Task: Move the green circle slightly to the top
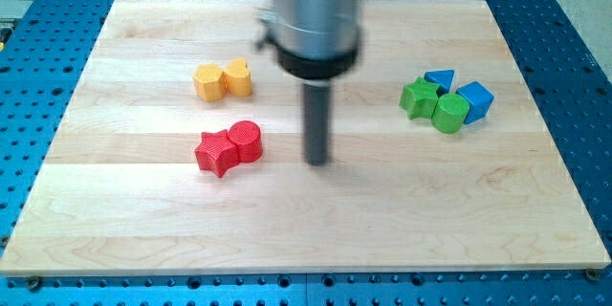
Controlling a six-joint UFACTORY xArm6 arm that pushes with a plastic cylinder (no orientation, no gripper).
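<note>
Camera view, the only one: wooden board (143, 239) on a blue perforated table (583, 76). The arm comes down from the view's top as a blurred grey cylinder, ending in a dark rod. The tip (316, 163) sits on bare wood near mid-board, touching nothing. No jaws here to report, just the rod, so nothing is held.

Green circle (449, 113) is on the view's right, in a tight cluster. It touches the green star (418, 98) on its left and the blue cube (475, 101) on its right. The blue triangle (440, 79) sits just above, at the cluster's top, close to or touching the circle; hard to tell which.

View's left: red star (216, 151) and red circle (246, 141), touching, just left of the tip but apart from it. Further up, a yellow pair, touching: the left yellow block (207, 82) and the right yellow block (237, 77), shapes unclear.

Progress, my read: not started on the circle. The tip is well apart from it, off to its left and a little lower. Left to do: bring the tip round beneath the circle, then a short push toward the view's top. The triangle above will likely get shoved too, and the neighbours may drag along.
</note>
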